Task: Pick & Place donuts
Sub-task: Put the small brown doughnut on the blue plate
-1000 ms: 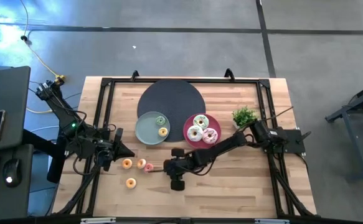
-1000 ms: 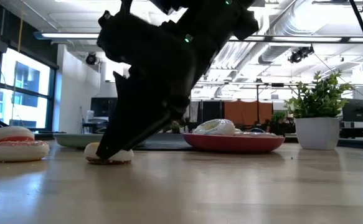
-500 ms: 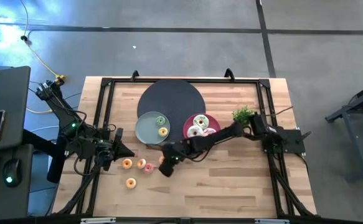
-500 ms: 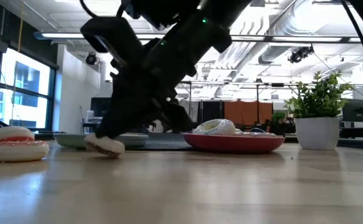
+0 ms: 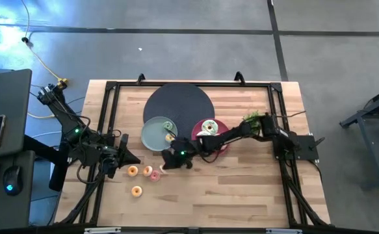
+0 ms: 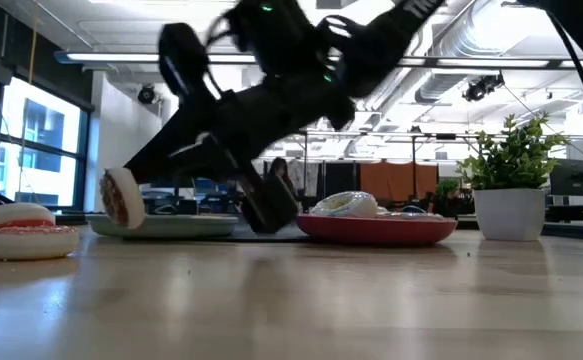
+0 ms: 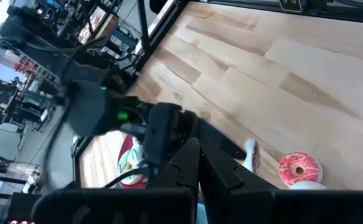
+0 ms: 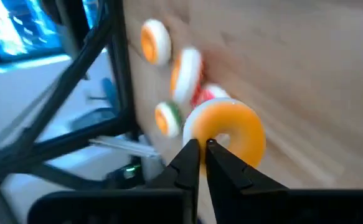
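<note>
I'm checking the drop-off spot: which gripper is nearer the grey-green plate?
Right. The right gripper, shut on a small donut, is just beside the grey-green plate; the left gripper waits farther off near the table's left edge.

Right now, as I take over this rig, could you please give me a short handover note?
Right gripper: shut on a small orange donut, lifted near the grey-green plate.
Left gripper: shut, waiting at the table's left edge.
Done: two small donuts on the grey-green plate; large iced donuts on the pink plate.
Left: four small donuts on the table by the left gripper, plus placing the held one.
</note>
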Robot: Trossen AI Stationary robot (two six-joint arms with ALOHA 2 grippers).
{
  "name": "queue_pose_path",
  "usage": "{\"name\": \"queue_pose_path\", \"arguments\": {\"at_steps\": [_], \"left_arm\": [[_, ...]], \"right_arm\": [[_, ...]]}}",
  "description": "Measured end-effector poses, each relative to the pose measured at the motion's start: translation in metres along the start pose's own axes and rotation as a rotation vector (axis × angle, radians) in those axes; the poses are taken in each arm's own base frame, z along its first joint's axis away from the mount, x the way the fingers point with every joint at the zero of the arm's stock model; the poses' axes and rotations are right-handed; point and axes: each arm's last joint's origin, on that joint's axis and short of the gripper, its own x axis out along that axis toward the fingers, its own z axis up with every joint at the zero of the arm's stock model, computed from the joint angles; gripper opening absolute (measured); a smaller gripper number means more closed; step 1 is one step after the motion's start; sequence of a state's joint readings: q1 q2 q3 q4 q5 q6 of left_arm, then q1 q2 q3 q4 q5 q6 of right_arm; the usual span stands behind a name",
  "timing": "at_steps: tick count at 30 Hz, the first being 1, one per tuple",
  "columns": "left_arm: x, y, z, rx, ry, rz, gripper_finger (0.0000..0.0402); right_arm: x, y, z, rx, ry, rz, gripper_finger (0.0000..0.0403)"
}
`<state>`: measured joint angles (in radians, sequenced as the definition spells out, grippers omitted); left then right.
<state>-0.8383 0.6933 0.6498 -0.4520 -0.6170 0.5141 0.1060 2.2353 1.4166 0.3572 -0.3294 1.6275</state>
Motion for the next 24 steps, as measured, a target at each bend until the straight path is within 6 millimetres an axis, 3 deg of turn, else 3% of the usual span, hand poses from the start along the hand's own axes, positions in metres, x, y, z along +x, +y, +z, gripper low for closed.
{"name": "queue_pose_path", "arguments": {"at_steps": [6,11,16,19,21,24], "left_arm": [[0.000,0.000,0.000,0.001,0.001,0.001,0.0000],[0.000,0.000,0.000,0.004,0.001,0.002,0.0000],[0.000,0.000,0.000,0.004,0.002,0.002,0.0000],[0.000,0.000,0.000,0.005,0.003,0.003,0.0000],[0.000,0.000,0.000,0.005,0.005,0.006,0.0000],[0.000,0.000,0.000,-0.006,0.008,0.015,0.0000]], "right_arm": [[-0.005,-0.033,-0.018,0.192,-0.015,0.090,0.0066],[-0.014,-0.039,-0.022,0.210,-0.121,0.030,0.0108],[-0.029,-0.022,-0.027,0.041,-0.235,-0.073,0.0113],[-0.044,0.011,-0.037,-0.180,-0.304,-0.157,0.0109],[-0.048,0.027,-0.047,-0.330,-0.274,-0.273,0.0103],[-0.047,0.030,-0.058,-0.465,-0.189,-0.500,0.0090]]}}
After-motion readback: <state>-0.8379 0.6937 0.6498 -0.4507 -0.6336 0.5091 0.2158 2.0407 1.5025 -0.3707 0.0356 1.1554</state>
